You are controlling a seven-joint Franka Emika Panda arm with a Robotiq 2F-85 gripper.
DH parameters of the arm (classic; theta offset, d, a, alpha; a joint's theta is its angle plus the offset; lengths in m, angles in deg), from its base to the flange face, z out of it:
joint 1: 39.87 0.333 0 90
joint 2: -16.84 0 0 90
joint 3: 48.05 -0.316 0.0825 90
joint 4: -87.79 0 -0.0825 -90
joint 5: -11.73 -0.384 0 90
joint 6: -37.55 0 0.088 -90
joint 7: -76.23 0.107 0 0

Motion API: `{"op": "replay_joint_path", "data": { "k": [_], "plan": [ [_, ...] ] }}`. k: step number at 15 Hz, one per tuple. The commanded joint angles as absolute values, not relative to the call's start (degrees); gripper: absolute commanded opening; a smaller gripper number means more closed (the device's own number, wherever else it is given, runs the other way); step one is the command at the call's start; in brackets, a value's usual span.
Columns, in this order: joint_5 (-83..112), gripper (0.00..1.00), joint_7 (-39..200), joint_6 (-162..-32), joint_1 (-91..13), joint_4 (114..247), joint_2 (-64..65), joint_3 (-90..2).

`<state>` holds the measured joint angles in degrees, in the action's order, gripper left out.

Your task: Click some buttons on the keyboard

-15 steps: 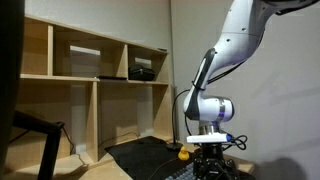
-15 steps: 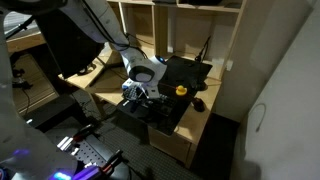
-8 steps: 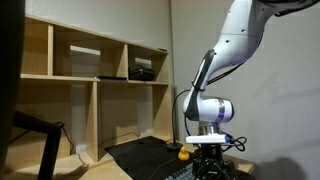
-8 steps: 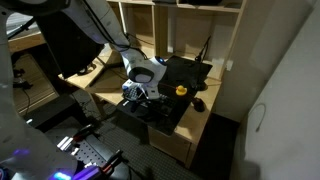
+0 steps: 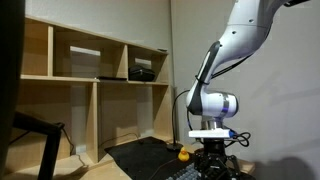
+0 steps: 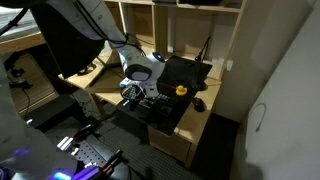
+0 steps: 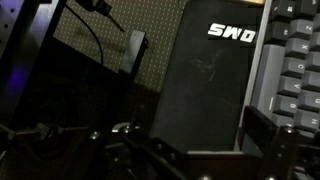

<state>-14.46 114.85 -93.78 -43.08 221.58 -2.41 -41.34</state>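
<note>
The keyboard (image 7: 296,62) shows at the right edge of the wrist view, with rows of small dark buttons (image 7: 290,85). In an exterior view it (image 6: 153,111) lies along the desk's front, under the arm. My gripper (image 7: 196,140) hangs low over the desk in both exterior views (image 5: 213,152) (image 6: 137,96). Its two fingers stand wide apart with nothing between them. In the wrist view it sits over the plain black mat (image 7: 205,95), beside the keyboard and not touching the keys.
The black mat (image 6: 186,72) carries white lettering. A small yellow object (image 6: 181,90) lies on the mat and a dark mouse (image 6: 198,104) on the desk near it. Wooden shelves (image 5: 90,80) stand behind. Cables (image 7: 95,30) run left of the mat.
The arm's wrist has risen slightly. The gripper stays open and empty.
</note>
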Motion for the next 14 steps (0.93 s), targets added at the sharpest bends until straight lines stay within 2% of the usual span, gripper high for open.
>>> {"op": "replay_joint_path", "data": {
  "k": [1, 14],
  "plan": [
    [-16.7, 1.0, 113.0, -94.8, -43.9, 220.3, -3.3, -42.3],
    [-16.8, 1.0, 114.2, -93.7, -43.3, 219.9, -3.1, -42.0]
  ]
}}
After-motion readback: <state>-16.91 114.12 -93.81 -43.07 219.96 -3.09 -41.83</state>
